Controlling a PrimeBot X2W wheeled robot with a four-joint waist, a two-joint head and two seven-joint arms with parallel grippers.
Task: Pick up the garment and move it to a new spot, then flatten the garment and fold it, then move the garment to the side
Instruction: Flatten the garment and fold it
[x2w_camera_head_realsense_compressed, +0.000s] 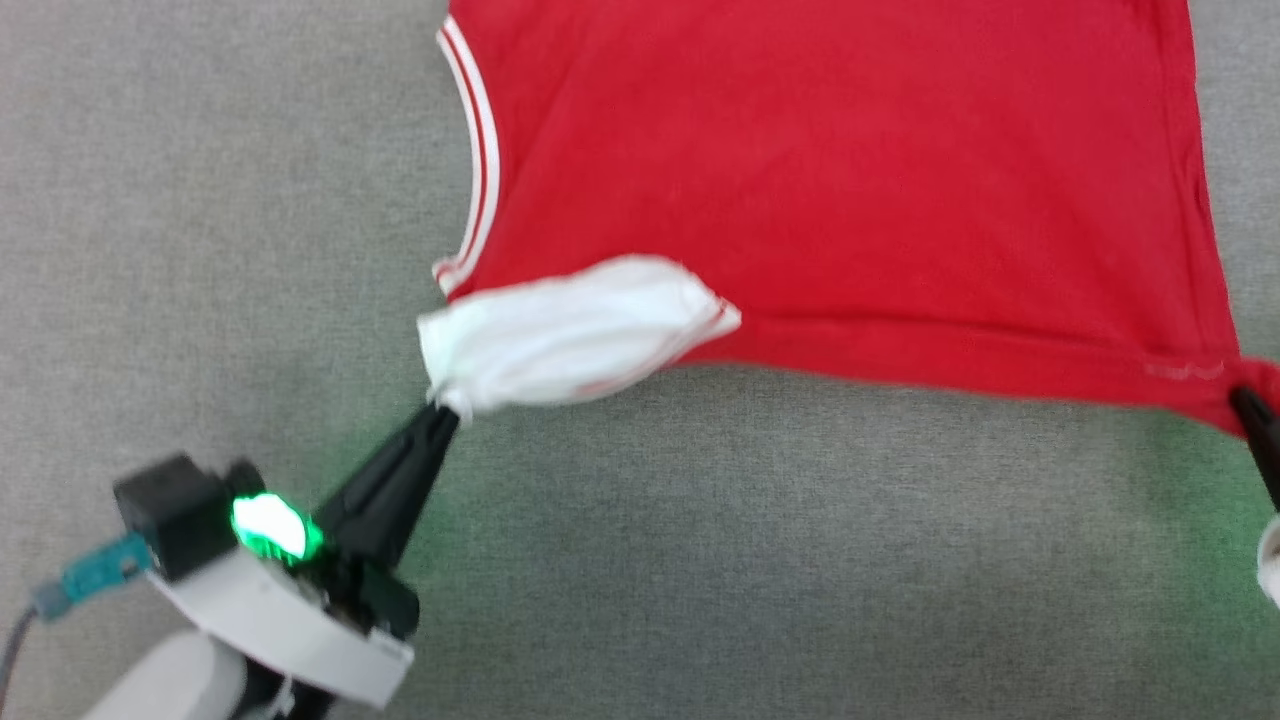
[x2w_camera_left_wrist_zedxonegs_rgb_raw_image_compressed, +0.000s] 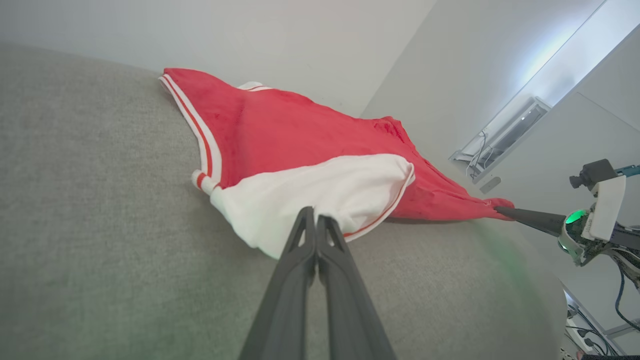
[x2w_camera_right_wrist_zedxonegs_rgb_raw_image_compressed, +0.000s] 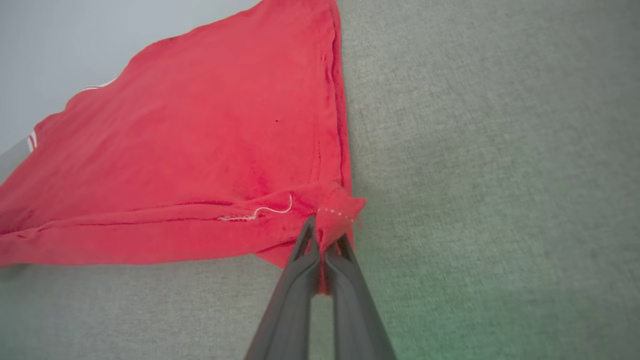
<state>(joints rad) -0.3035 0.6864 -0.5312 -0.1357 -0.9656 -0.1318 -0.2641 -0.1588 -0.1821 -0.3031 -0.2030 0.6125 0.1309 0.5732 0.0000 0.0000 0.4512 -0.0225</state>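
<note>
While my left gripper (x2w_camera_left_wrist_zedxonegs_rgb_raw_image_compressed: 315, 220) is clamped shut on the white sleeve (x2w_camera_left_wrist_zedxonegs_rgb_raw_image_compressed: 280, 200) and my right gripper (x2w_camera_right_wrist_zedxonegs_rgb_raw_image_compressed: 325, 245) is pinched on the red hem corner (x2w_camera_right_wrist_zedxonegs_rgb_raw_image_compressed: 345, 210), the shirt (x2w_camera_head_realsense_compressed: 850, 180) lies spread across the grey fabric surface (x2w_camera_head_realsense_compressed: 700, 550). Its near edge is drawn taut between my two arms. By my reckoning the flattening is nearly done: the body looks smooth, though the sleeve is bunched. No fold is made yet. Folding it and shifting it to the side are left, I judge.
</note>
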